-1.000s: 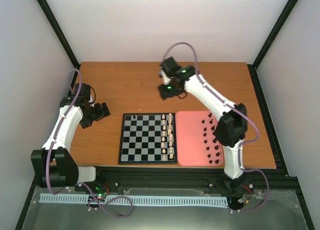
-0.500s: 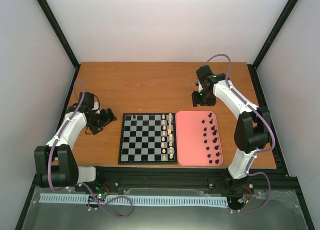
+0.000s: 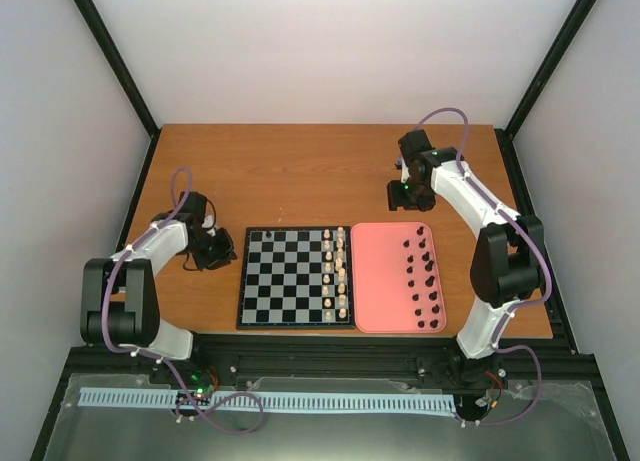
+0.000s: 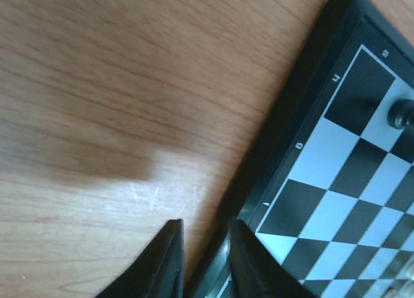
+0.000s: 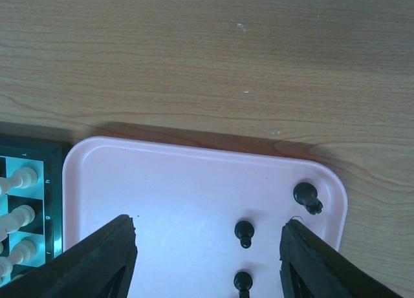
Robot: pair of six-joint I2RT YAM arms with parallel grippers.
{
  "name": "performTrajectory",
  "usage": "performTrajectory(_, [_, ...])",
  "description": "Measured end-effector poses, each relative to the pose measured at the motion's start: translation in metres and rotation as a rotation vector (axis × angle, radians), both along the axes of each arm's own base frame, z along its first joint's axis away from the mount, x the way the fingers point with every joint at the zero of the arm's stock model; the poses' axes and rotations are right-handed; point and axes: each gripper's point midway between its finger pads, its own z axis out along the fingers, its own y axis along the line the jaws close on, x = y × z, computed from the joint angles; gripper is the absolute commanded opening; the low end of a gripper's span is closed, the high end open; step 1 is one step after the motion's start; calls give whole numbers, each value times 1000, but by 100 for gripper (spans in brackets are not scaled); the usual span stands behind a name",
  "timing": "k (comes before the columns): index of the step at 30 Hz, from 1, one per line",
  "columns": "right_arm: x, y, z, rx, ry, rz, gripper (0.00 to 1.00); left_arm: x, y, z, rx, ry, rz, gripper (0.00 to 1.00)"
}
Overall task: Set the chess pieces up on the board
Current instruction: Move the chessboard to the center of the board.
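Observation:
The board (image 3: pixel 285 281) lies at the table's front middle, with one black chess piece (image 3: pixel 267 237) on the second square from the left in its far row; the left wrist view has that piece (image 4: pixel 401 112) too. Several black chess pieces (image 3: pixel 420 276) stand on the pink tray (image 3: pixel 380 276). My left gripper (image 3: pixel 222 249) hovers low by the board's left rim, shut and holding nothing (image 4: pixel 206 225). My right gripper (image 3: pixel 408 194) hangs open over the tray's far end (image 5: pixel 208 223), and three black pieces (image 5: pixel 244 232) show below it, none between the fingers.
Cream-white pieces (image 3: pixel 340 271) stand in two columns along the board's right side, next to the tray; a few (image 5: pixel 18 178) show at the left of the right wrist view. Bare wooden table (image 3: pixel 270 171) stretches behind the board. Black frame posts rise at the corners.
My left gripper has shut and its arm has folded in nearer the board's left rim. The right arm swung right from behind the board to the tray's far end.

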Motion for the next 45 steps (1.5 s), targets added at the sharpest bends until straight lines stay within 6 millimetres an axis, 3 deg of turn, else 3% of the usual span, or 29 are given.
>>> performTrajectory(3, [0,-1,0,0,0,-1,62,-1,1,-2,6,3,1,1])
performTrajectory(17, [0,-1,5,21,-11,2,62,-22,-4,-26,17,88,-26,1])
performTrajectory(36, [-3,-5,3,18,-7,5,62,-16,-18,-28,-14,84,-61,1])
performTrajectory(45, [-4,-9,-1,15,4,-4,62,-6,-34,-28,-27,77,-114,1])
